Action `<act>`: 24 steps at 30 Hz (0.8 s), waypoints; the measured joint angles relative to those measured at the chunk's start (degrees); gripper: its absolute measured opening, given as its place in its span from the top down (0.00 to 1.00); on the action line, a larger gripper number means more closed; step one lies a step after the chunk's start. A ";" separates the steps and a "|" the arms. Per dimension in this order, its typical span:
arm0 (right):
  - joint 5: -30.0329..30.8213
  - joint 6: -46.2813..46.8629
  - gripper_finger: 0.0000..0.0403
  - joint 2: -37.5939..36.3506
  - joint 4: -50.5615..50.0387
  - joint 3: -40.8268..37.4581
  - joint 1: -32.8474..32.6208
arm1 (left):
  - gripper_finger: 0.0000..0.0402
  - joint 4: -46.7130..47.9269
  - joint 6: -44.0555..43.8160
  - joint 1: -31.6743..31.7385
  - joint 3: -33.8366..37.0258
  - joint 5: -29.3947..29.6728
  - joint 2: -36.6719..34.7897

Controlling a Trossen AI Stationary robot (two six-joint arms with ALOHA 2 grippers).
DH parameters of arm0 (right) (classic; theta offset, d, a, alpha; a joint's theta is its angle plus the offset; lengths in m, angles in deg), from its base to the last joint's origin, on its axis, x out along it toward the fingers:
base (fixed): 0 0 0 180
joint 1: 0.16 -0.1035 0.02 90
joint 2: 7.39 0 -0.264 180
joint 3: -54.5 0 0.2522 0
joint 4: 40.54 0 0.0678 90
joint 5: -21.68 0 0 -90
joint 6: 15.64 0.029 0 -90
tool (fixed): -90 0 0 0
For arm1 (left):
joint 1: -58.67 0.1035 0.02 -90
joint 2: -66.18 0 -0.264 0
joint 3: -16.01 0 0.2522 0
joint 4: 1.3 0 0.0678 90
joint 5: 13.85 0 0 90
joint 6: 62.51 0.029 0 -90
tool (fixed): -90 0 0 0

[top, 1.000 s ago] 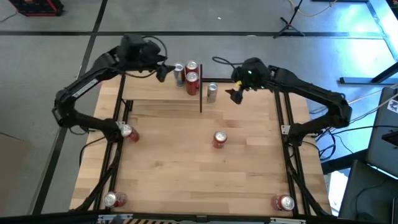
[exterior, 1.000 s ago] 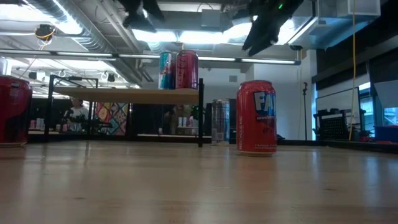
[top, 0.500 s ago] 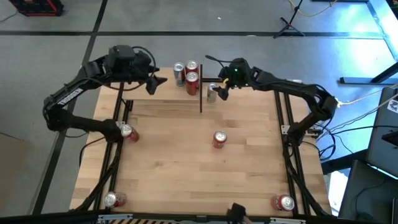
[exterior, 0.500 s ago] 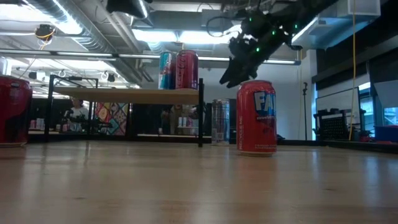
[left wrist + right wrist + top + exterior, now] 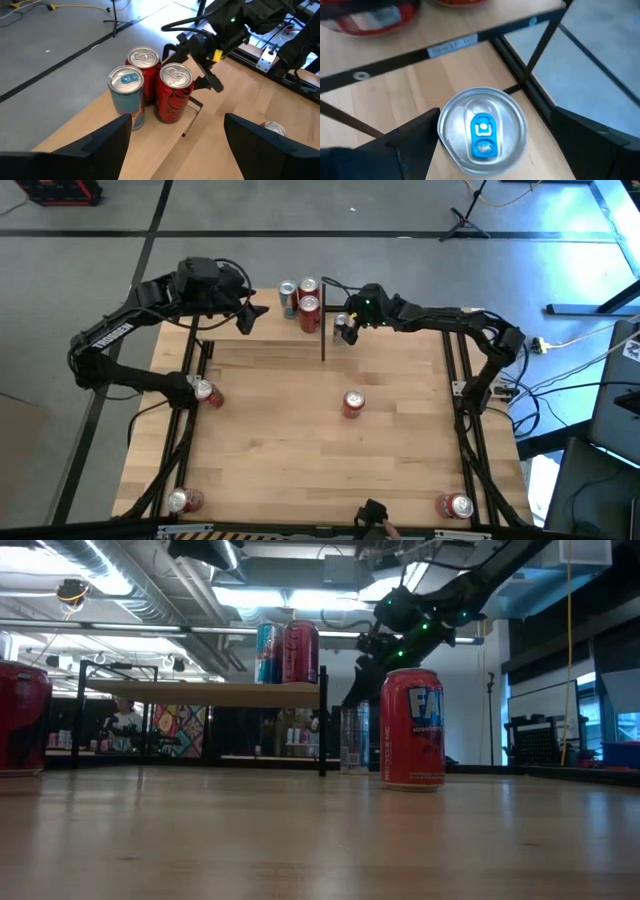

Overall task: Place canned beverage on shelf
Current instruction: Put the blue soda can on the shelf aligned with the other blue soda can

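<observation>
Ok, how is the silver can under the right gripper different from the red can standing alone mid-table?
The silver can stands beside the shelf, at the table's far edge; the red can stands alone near the middle. The silver can looks slimmer in the low view and has a blue tab; the red can is stouter with white lettering. The right gripper, open, hangs over the silver can; neither gripper is near the red one. Both stand upright on the tabletop.
</observation>
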 joint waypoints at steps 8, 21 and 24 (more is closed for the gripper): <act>-0.41 0.32 0.12 2.05 -0.32 0.00 -0.04 | 0.24 -0.39 -0.24 0.00 0.02 0.00 0.00; -6.62 -1.56 0.52 -5.25 -8.83 1.49 -0.01 | 0.24 -0.43 -0.29 -0.98 0.02 -1.57 0.00; -13.01 -2.67 0.52 -9.89 -16.05 3.91 -0.01 | 0.24 -0.45 0.04 -1.97 0.02 -1.59 0.00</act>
